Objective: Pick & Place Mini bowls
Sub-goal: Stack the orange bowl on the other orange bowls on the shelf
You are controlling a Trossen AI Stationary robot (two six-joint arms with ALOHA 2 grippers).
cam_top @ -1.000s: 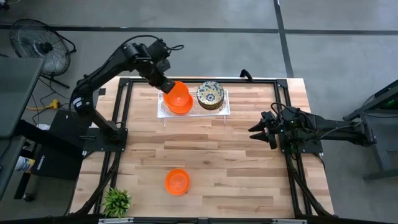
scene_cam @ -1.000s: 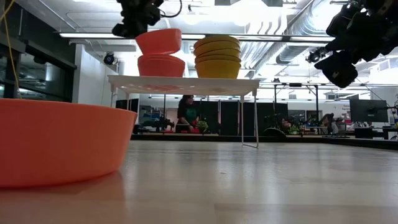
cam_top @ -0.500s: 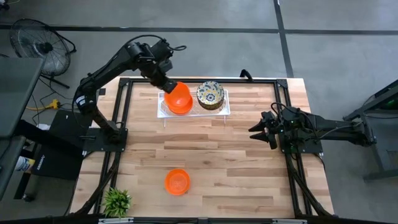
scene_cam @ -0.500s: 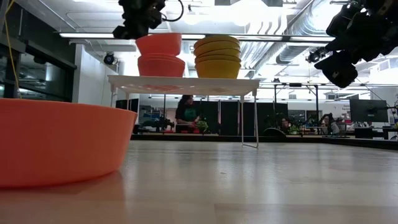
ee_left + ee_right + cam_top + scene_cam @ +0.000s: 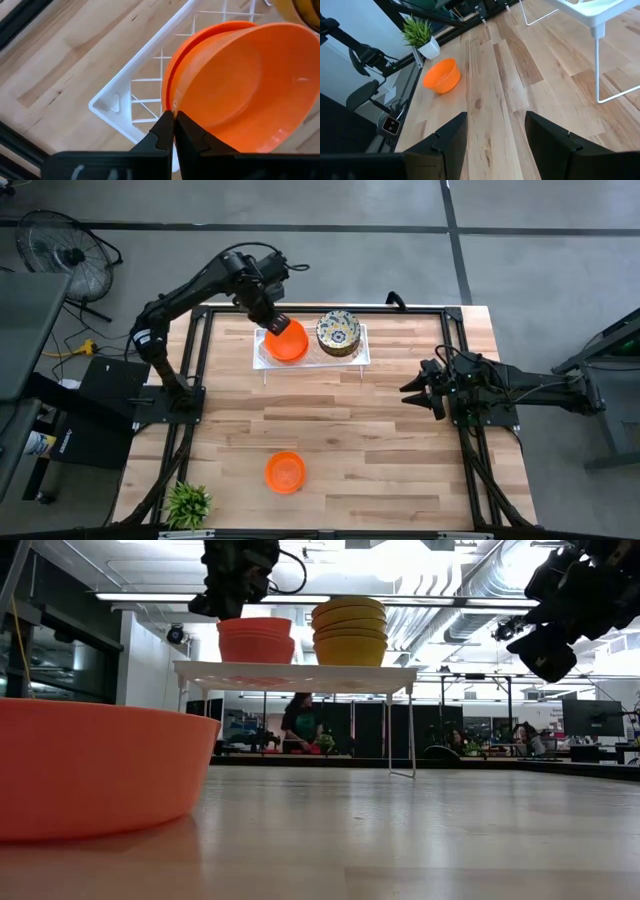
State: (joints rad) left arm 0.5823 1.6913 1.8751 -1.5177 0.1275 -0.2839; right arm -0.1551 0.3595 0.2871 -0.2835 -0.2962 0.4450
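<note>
— High view: what is the left pincer (image 5: 277, 323) doing?
— It pinches the rim of a glossy orange-red mini bowl (image 5: 288, 342), nested on the orange stack on the white lattice tray (image 5: 361, 346), beside the cream floral bowls (image 5: 338, 331).
— And the left wrist view?
— It shows the fingers (image 5: 161, 134) closed tight on that rim. The right pincer (image 5: 419, 392) waits, half open, over the wooden counter (image 5: 380, 450); another orange bowl (image 5: 285, 471) sits alone near the counter's front.
</note>
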